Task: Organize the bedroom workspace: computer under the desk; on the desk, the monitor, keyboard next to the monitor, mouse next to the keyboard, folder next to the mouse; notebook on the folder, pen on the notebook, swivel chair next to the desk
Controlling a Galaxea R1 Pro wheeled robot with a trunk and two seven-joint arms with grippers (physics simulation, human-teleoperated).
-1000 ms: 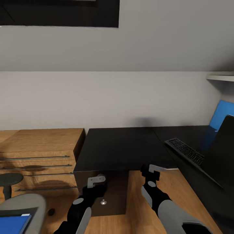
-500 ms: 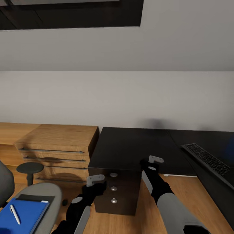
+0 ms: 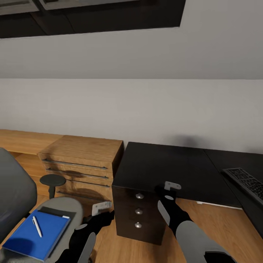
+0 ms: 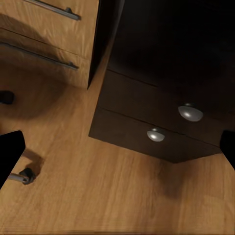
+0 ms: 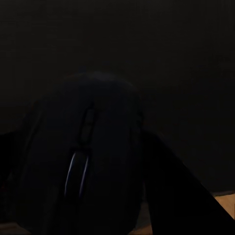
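Carrying the mouse pinched between its fingers over the black desk, the right gripper hovers near the desk's front edge. Small, light and smooth-shelled, the mouse is best held by its sides. The left gripper hangs wide and empty above the floor.
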